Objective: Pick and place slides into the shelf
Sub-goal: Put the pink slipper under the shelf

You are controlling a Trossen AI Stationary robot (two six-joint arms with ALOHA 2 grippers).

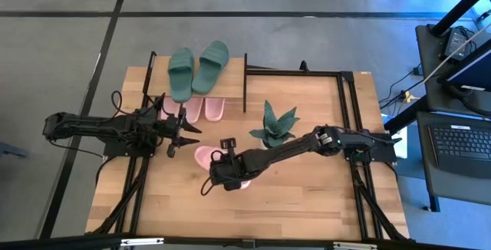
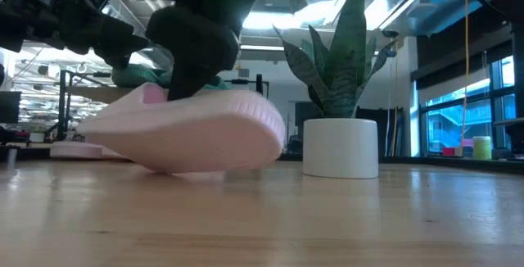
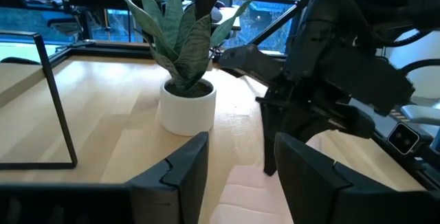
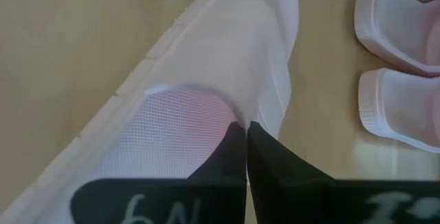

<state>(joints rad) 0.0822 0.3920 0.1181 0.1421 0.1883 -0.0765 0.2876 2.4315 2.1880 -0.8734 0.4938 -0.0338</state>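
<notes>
A pale pink slide (image 1: 204, 158) lies mid-table, and my right gripper (image 1: 223, 176) is shut at its strap (image 4: 234, 52). In the low view this slide (image 2: 188, 132) is tilted, with its left end raised. The shelf (image 1: 235, 81) stands at the far left. It carries the dark green pair (image 1: 198, 67) on its top board, and three pink slides sit on the level below. My left gripper (image 1: 189, 131) hovers open just in front of the shelf, with nothing between its fingers (image 3: 185, 176). My right gripper's shut fingertips (image 4: 245, 129) meet the edge of the slide's strap (image 4: 265, 107) at one side of the slide. They slant down from above and from the table's right. No part of the strap shows between the fingers. The slide sits tilted, its lower part at the tabletop.
A spiky plant in a white pot (image 1: 273, 127) stands just right of the slide, close to my right arm (image 3: 337, 66). Black frame rails (image 1: 347, 120) run along the table's right and far sides. Bare wood lies toward the near edge (image 1: 291, 212).
</notes>
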